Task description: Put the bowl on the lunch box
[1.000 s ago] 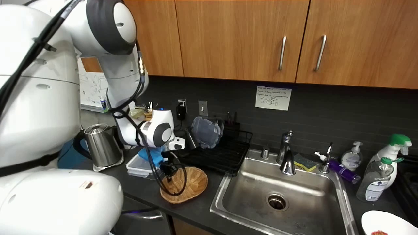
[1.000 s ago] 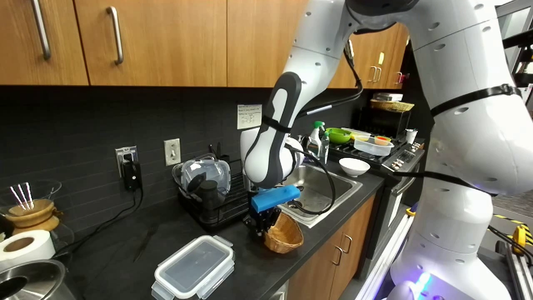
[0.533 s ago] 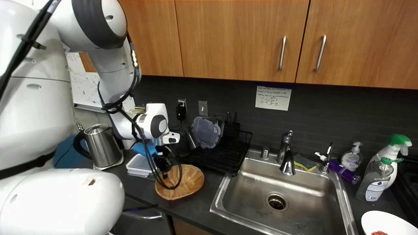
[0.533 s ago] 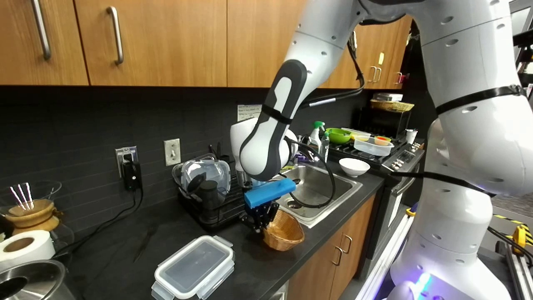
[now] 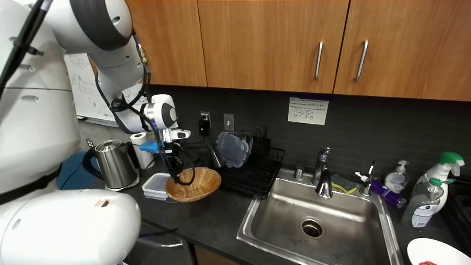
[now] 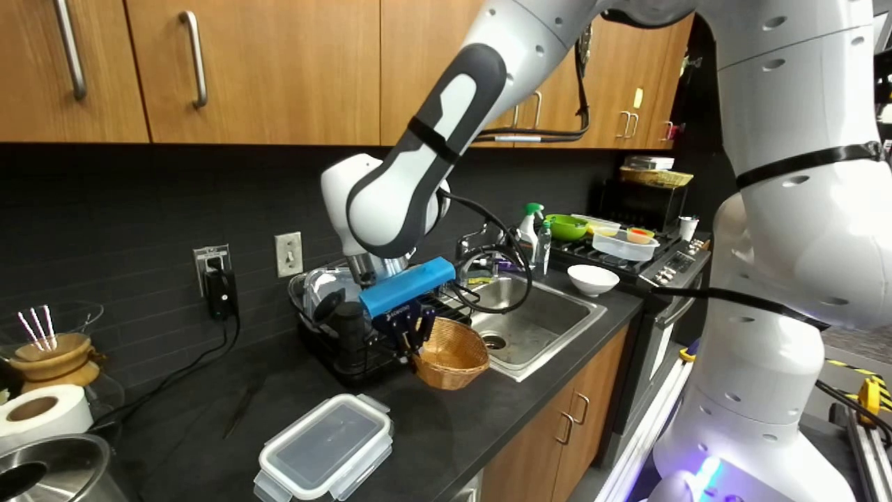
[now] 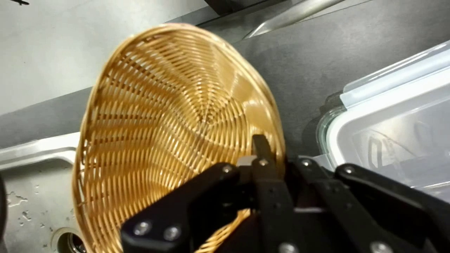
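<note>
Brown and woven, the bowl (image 6: 453,348) has just gone up higher above the tabletop (image 6: 195,446) and a bit toward the lunch box (image 6: 326,446), with the end effector (image 7: 282,156) pinched tight on its rim, so the picking-up part looks done. It hangs in the air near the box, not over it yet, and seems to need moving across and then down. Around are a black dish rack (image 5: 252,176), a steel sink (image 5: 342,221) and a kettle (image 5: 114,165), and the loopy cable (image 5: 159,146) might snag.
</note>
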Tool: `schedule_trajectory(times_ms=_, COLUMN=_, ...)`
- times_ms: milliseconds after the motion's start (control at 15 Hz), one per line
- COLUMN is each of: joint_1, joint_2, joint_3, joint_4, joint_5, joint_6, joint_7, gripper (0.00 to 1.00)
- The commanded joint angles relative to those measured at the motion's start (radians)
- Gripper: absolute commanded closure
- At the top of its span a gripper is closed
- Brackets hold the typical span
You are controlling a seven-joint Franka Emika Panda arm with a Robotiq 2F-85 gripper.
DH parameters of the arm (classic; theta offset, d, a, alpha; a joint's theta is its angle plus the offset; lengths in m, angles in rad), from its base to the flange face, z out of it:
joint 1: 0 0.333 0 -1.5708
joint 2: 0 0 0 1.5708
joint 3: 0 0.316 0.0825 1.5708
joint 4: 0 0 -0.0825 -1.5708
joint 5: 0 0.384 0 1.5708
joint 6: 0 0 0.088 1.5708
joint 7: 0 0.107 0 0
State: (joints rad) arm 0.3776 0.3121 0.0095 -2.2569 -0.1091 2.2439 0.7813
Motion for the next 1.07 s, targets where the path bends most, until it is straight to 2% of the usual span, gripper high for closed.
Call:
schedule_trajectory(times_ms=0, joint_1=-0.019, joint_2=0.018, joint_3=0.039, joint_4=0.092, joint_5=-0.032, joint_6=-0.123, joint_7=0.023, gripper=0.98)
schedule_trajectory(times_ms=400, joint_1=-0.023, joint_2=0.091, joint_3=0.064, joint_4=0.208, joint_5=-0.029, joint_6=-0.266, joint_7=0.012, gripper=0.98)
schedule_trajectory(times_ms=1000, joint_1=0.027, joint_2=0.250, joint_3=0.080, joint_4=0.402, joint_5=-0.073, joint_6=-0.469, joint_7=0.015, gripper=0.98)
